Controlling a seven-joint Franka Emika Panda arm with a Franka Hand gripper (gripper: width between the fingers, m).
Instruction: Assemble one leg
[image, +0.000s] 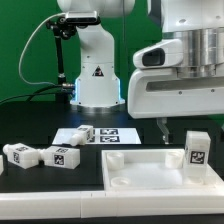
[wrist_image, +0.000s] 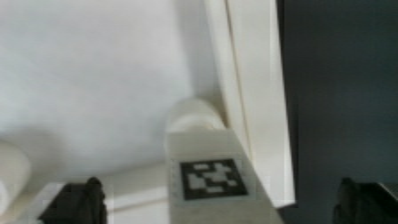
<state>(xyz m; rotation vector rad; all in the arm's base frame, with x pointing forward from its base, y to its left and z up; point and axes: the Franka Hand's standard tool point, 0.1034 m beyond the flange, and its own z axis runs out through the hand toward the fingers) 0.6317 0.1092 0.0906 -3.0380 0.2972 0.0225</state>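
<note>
A leg (image: 197, 155), a small white block with a tag on its face, stands upright on the large flat white square piece (image: 140, 170) near the corner at the exterior view's right. My gripper (image: 192, 128) hangs just above it. In the wrist view the leg (wrist_image: 214, 160) lies between my two dark fingertips (wrist_image: 75, 202), with a gap on each side. The gripper (wrist_image: 222, 205) is open and holds nothing. The raised rim (wrist_image: 249, 80) of the square piece runs beside the leg.
Two more legs (image: 22, 155) (image: 62, 156) lie on the black table at the exterior view's left. A third leg (image: 80, 134) lies at the marker board (image: 112, 133). The arm's white base (image: 95, 75) stands behind.
</note>
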